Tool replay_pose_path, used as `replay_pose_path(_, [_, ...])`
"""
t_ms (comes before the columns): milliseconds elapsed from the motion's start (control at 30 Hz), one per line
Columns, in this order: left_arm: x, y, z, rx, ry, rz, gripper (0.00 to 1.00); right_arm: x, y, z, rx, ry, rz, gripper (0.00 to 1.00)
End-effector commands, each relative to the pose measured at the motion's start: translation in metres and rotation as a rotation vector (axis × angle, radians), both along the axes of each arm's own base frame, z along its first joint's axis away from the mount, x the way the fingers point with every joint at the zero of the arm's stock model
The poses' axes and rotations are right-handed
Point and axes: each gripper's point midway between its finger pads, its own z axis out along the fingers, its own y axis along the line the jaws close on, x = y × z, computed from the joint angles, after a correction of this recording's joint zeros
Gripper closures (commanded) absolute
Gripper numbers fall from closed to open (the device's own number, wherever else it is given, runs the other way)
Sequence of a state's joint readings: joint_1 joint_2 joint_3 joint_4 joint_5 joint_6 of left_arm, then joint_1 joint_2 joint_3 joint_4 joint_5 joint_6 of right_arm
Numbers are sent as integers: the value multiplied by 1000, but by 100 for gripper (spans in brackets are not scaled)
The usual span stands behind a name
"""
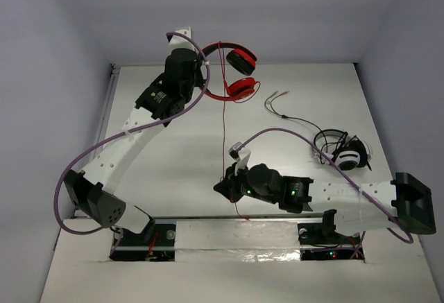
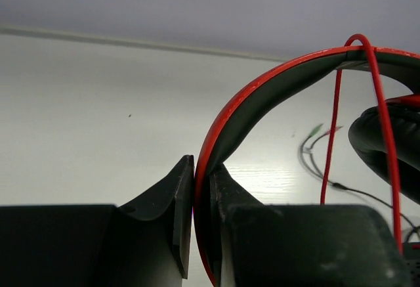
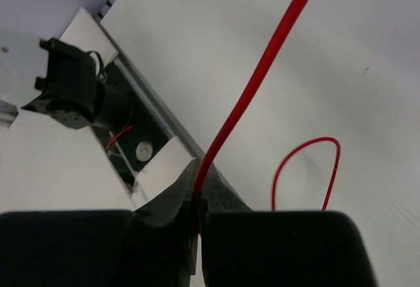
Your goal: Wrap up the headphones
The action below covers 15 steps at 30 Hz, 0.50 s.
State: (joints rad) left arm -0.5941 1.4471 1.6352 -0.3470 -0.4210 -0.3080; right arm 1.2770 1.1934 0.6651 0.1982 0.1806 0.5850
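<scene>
Nearest, at the right gripper (image 3: 199, 175): pressed together, pinching the thin red cable (image 3: 261, 70) right at the fingertips. Rises from that pinch up and away; shows again as a loose loop in the air (image 1: 180, 178) just right of the fingers. At the left gripper (image 2: 202, 169): clamped tight on the red headband of the headphones (image 1: 241, 88), black lining against the right-hand finger. Draped over the band beyond that grip, more red cable; black ear pad off to the right. Farther right, a thin dark cable (image 1: 286, 117) and a black-and-white headset (image 1: 347, 156).
</scene>
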Motion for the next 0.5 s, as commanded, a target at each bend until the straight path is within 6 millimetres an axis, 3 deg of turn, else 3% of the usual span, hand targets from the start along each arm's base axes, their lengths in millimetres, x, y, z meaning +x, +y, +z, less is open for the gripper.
replay_pose_path(0, [13,10,15,-92,-112,117,100,-14,-2,9,-106,3,-17,100])
replay_pose_path(67, [13,12,-18,-55,-71,125,100,-23,-4,27,-130,-10,-9,100])
replay_pose_path(167, [8,11,-50,-46,-30,112,100,-21,-13,42,-179,-28,-32,100])
replay_pose_path(200, [0,10,-69,-27,-2,102,100,-19,-21,49,-213,-32,-43,100])
replay_pose_path(333, [-27,2,-114,44,85,58,100,-6,-45,67,-288,-82,-119,100])
replay_pose_path(400, [-46,-6,-131,79,139,5,100,4,-60,72,-339,-128,-175,100])
replay_pose_path(467, [-62,-9,-146,115,181,-34,100,15,-68,89,-342,-174,-232,100])
